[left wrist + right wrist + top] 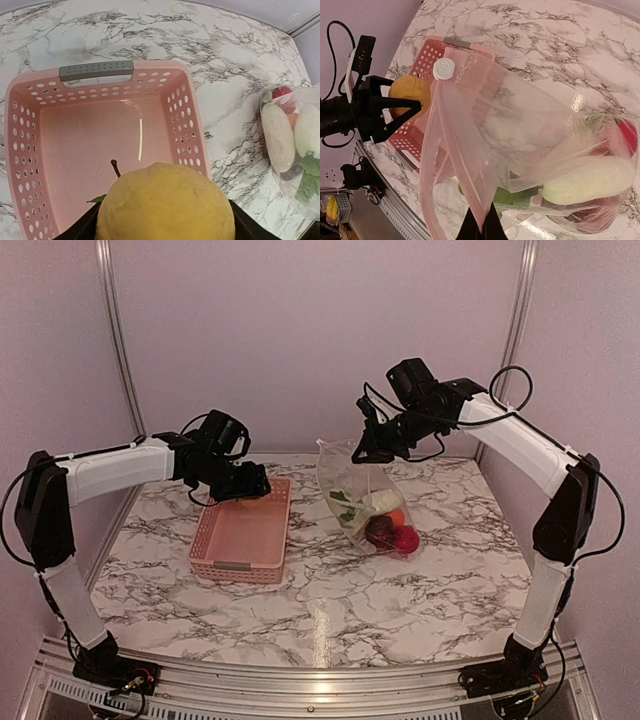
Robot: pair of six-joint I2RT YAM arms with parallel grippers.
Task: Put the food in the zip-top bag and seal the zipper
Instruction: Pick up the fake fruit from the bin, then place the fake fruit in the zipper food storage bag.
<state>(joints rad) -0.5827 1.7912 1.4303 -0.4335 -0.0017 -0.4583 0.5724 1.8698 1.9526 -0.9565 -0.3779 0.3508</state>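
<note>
Dimpled yellow fruit [165, 202] in left tool [246, 498] — crinkly, glossy zip-top bag [350, 485]

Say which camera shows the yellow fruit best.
The left wrist view: the yellow fruit fills the foreground, over the pink basket. The right wrist view shows it small, held by the left fingers; the top view, only a sliver.

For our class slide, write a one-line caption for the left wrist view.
Left gripper holds a yellow fruit over the pink basket, the zip-top bag alongside.
</note>
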